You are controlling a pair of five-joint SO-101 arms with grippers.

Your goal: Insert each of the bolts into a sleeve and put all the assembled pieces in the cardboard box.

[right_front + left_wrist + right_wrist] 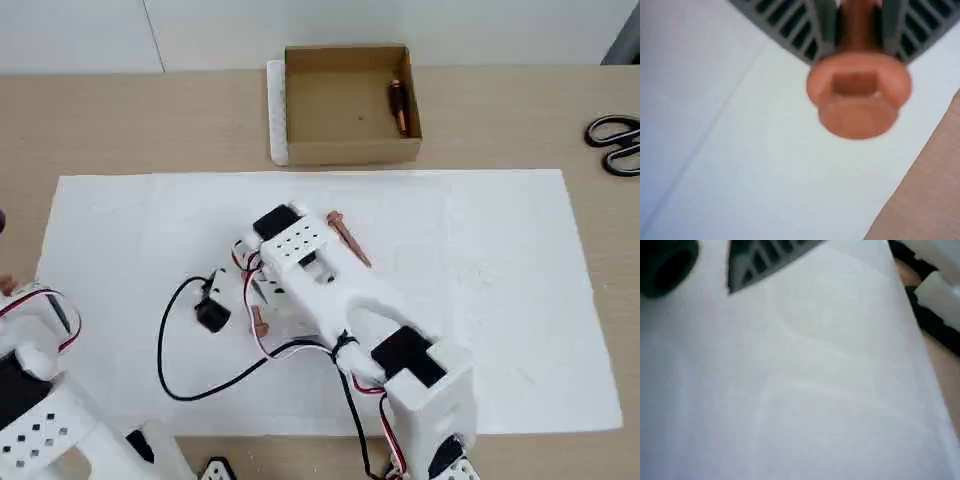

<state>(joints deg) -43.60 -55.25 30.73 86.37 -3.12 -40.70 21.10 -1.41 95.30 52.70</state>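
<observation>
Left pincer (pixel 856 30): clamped on a bolt (pixel 857 95) by the shank, head free, by the paper (pixel 765 165) edge.
Right pincer (pixel 762 260): opening cannot be told.
Cardboard box (pixel 345 152): twelve o'clock on the bench (pixel 120 120) — one assembled piece (pixel 398 105) inside.
Advice: line the shank up with the sleeve bore — push straight.

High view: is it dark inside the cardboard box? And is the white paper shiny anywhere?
High view: the cardboard box is only slightly shaded along its inner walls; the white paper shows no glare. Left wrist view: the paper is greyer on one side of a crease.
</observation>
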